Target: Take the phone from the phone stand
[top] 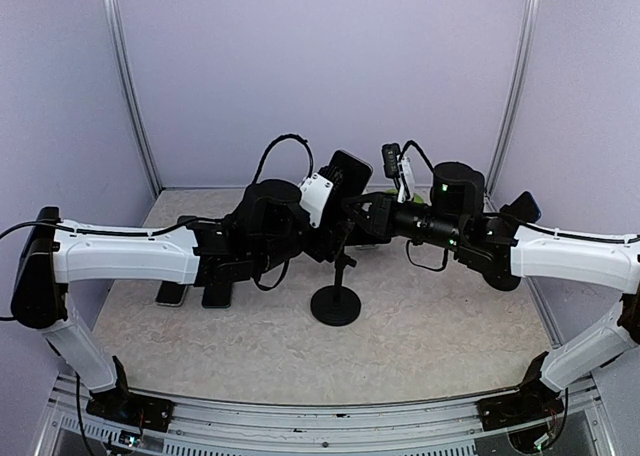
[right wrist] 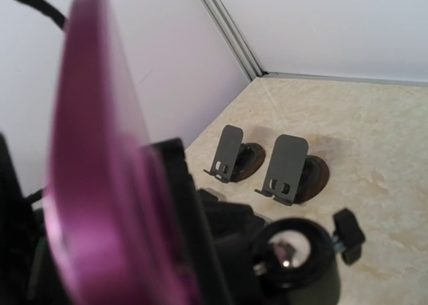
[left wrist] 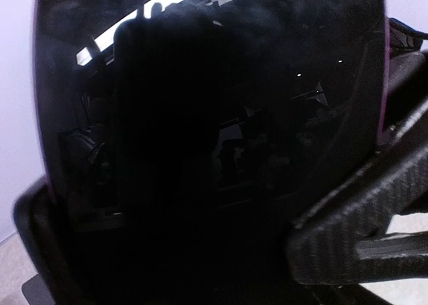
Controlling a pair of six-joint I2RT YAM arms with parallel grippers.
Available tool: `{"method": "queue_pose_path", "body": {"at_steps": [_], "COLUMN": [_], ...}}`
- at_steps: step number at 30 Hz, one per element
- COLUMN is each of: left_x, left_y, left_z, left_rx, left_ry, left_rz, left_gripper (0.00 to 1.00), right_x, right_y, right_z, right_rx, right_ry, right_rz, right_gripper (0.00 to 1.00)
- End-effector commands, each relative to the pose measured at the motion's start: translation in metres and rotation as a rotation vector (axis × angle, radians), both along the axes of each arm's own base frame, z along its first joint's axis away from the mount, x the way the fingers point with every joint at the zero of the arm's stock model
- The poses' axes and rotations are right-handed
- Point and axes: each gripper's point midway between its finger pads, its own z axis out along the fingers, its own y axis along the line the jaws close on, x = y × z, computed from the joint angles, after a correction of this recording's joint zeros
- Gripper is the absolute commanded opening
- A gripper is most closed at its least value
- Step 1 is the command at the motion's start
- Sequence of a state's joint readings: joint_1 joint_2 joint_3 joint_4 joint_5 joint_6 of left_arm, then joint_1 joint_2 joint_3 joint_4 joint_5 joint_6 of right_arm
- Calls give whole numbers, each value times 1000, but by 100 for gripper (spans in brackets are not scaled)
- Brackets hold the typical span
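Note:
The phone, purple-backed with a dark screen, sits at the top of the black phone stand, which has a thin pole on a round base. My left gripper is at the phone. In the left wrist view the screen fills the frame, and a carbon-fibre finger presses its right edge while the other finger lies on the left. My right gripper is shut on the stand's neck just under the phone. The right wrist view shows the purple back and the stand's knob.
Two small grey desk stands with round brown bases stand on the beige tabletop near the left wall; they show in the top view as dark shapes under the left arm. Lilac walls close in the back and sides.

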State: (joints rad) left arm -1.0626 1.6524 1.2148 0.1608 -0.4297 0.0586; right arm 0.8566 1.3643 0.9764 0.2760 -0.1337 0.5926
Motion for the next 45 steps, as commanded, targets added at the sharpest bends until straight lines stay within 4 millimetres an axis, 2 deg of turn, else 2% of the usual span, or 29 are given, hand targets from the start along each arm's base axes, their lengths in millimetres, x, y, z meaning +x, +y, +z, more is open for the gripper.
{"method": "queue_pose_path", "body": {"at_steps": [1,4,8,11,15,18,20,23,27,30,40,45], "left_x": [4,0,-4,-5,-7,-8,-8,-8,-9,-8,-6,-6], "left_y": [2,6,9,10,10,10,10,10,9,9,11,11], "left_z": [15,17,17,19,20,22,22,22,23,25,28,27], "left_rx": [-36,-55,-59,-59,-61,-66,-66,-64,-67,-69,-79,-83], "left_ry": [-28,-39,-47,-54,-63,-67,-66,-67,-70,-72,-78,-75], "left_rz": [33,28,9,3,-11,-14,-16,-18,-23,-22,-17,-16], "left_gripper": [72,62,53,48,45,45,45,44,43,43,41,40], "right_x": [-11,-16,-21,-24,-27,-30,-32,-33,-26,-23,-15,-14], "right_y": [9,7,1,-4,-10,-12,-10,-5,-2,-2,-5,-6], "right_z": [31,30,35,34,29,29,29,27,12,5,-16,-24], "right_rx": [86,76,87,85,89,86,79,72,59,52,14,20], "right_ry": [-26,-38,-68,-78,-82,-97,-106,-102,-58,-39,12,29], "right_rz": [49,68,87,112,179,205,221,246,228,218,165,158], "right_gripper": [0,0,20,28,41,56,60,61,60,52,42,32]}}
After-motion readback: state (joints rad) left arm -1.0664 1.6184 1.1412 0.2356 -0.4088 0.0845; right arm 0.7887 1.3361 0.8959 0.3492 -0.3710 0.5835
